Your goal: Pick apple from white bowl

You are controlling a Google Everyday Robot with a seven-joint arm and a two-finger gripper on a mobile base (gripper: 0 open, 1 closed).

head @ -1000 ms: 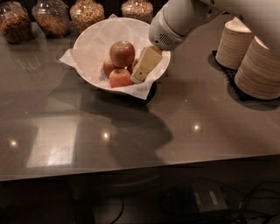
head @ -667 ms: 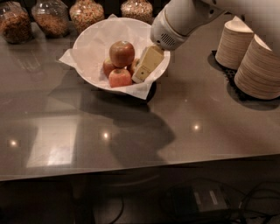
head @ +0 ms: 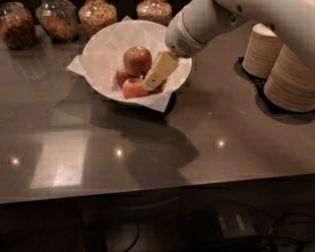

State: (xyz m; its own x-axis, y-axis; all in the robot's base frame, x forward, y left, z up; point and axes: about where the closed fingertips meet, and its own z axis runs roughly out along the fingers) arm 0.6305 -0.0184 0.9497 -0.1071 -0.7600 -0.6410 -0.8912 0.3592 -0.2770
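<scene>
Nearest, the dark countertop (head: 147, 157) shows only reflections. Further back sits the white bowl (head: 103, 47), where the apple (head: 137, 60) rests on top of smaller apples (head: 133, 88). The gripper (head: 156, 74) dips into the bowl just right of the apple; whether it is wide or narrow I cannot tell. Likely the reaching step: next it must centre on the big apple and close. Jars (head: 98, 15) stand behind

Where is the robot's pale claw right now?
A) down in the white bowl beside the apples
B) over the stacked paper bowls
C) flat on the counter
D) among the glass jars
A: the gripper is inside the white bowl, just right of the big apple.
</scene>
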